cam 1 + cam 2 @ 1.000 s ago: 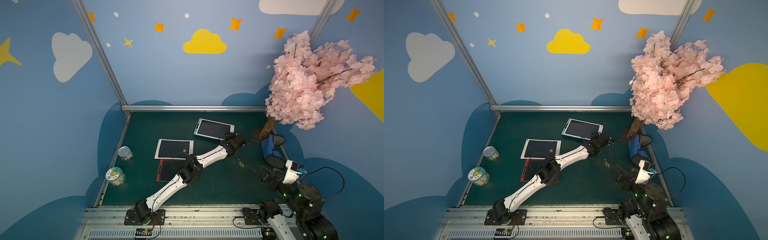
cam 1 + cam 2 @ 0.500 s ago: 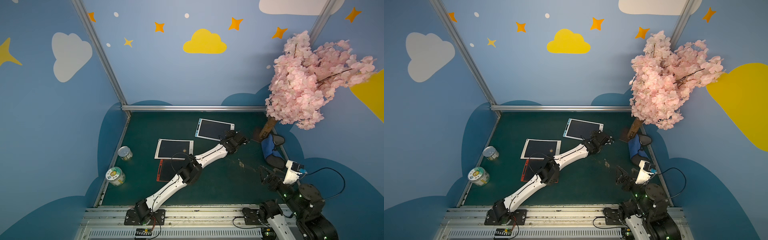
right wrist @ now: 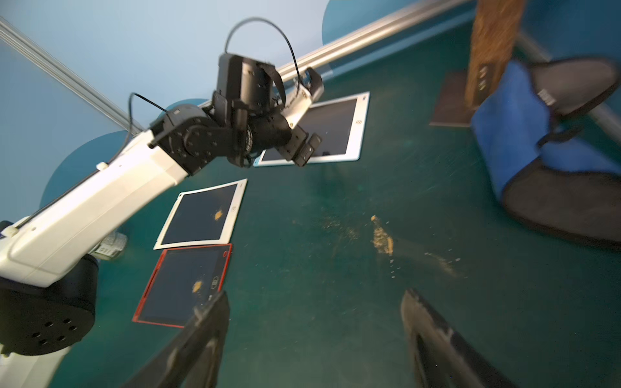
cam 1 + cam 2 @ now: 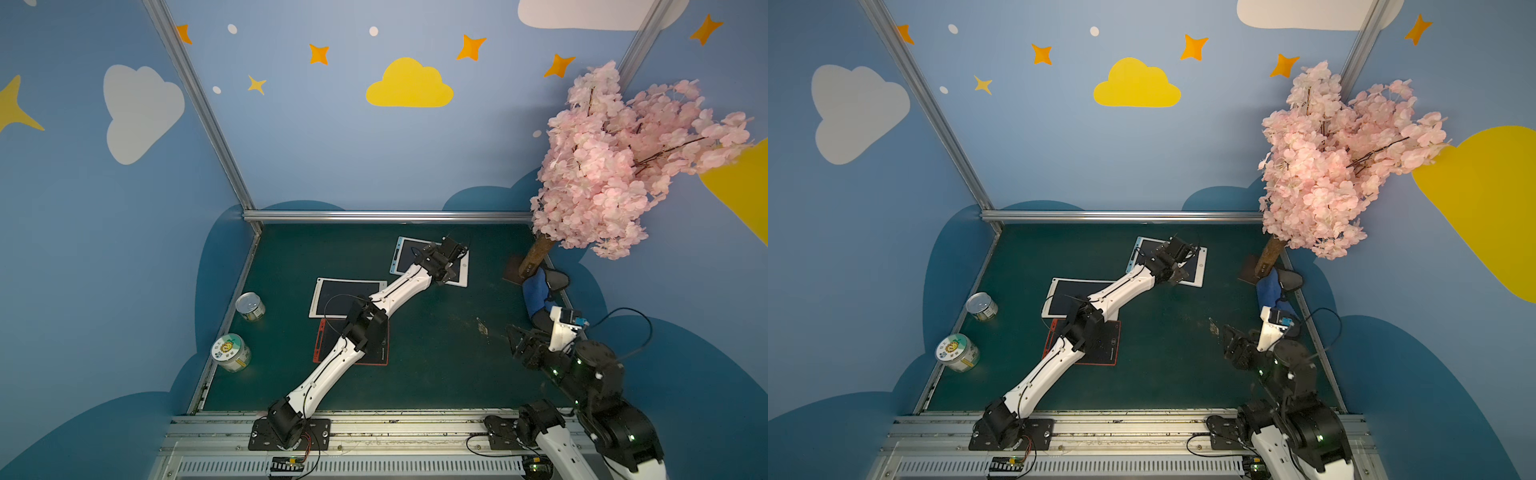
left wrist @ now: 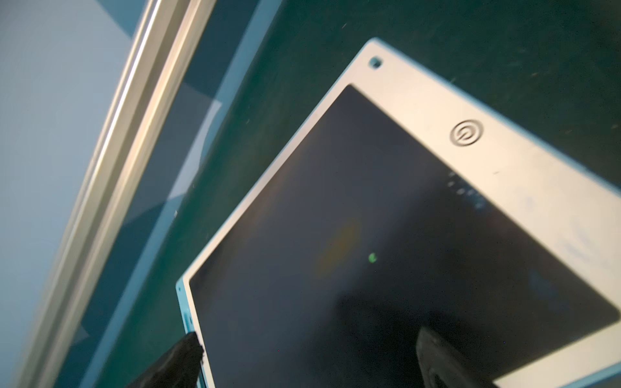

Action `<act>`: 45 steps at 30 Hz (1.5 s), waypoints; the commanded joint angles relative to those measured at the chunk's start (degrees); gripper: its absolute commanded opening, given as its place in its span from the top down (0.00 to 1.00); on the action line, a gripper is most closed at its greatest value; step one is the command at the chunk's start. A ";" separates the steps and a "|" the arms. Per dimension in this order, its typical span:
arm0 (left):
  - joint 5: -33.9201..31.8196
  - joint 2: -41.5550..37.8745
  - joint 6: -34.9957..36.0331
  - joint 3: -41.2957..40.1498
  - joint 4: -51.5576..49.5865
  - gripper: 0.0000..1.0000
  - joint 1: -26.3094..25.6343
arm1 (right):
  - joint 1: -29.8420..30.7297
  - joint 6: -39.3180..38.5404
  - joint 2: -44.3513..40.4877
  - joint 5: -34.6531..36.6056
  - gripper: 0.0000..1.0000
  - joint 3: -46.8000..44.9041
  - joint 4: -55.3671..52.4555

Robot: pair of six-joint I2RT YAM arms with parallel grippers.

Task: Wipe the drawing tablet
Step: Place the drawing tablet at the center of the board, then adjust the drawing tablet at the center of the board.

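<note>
The drawing tablet with a light-blue rim and dark screen lies flat at the back of the green mat. My left gripper hovers over it, open and holding nothing. In the left wrist view the screen fills the frame between my left gripper's spread fingers, with a faint yellowish smudge and a green speck on it. My right gripper is open and empty above the mat's front right. From there the left gripper shows above the tablet.
A white tablet and a red-framed tablet lie mid-mat, each with a yellow smudge, partly under the left arm. A blue and grey cloth item sits by the tree trunk. Crumbs dot the mat. Two cans stand at the left.
My left gripper has moved from the tablet's near right corner back and left, over its screen. The right arm has barely moved.
</note>
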 commanded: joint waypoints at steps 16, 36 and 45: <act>23.51 -77.88 -36.42 -97.57 38.67 0.26 10.24 | 1.69 -0.84 73.55 -7.23 1.00 19.05 23.94; 26.58 -91.67 -39.62 -116.44 42.55 0.25 10.29 | -6.70 3.10 95.24 -4.14 1.00 35.12 23.23; 29.54 -93.87 -45.39 -120.68 43.79 0.25 10.29 | -8.49 0.88 97.47 -3.96 1.00 41.42 19.33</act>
